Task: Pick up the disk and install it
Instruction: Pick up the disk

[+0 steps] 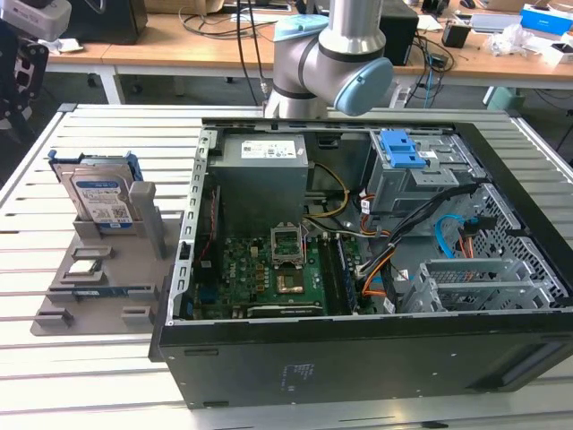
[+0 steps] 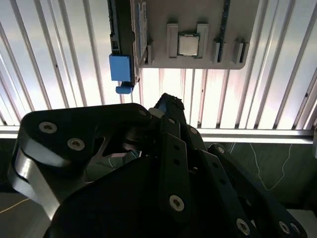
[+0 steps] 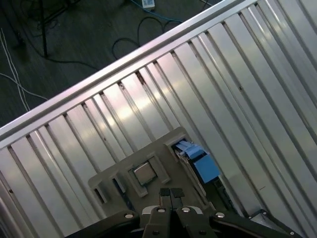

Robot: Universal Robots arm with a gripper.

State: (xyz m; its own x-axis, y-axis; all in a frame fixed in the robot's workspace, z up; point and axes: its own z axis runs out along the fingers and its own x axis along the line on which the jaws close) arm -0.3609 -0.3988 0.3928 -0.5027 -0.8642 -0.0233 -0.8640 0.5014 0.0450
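My gripper [image 3: 171, 192] is closed on nothing, fingers together, above the grey holder [image 3: 161, 151]. The disk [image 3: 198, 166] stands upright there, near but untouched.

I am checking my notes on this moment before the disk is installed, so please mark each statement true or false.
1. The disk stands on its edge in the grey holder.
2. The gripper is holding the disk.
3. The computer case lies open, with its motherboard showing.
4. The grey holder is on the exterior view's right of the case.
1. True. The disk stands on its edge in the grey holder, outside the computer case.
2. False. In the first wrist view the gripper is shut with nothing in it, and the disk is in the holder.
3. True. The motherboard shows inside the case.
4. False. The holder is on the exterior view's left of the case.
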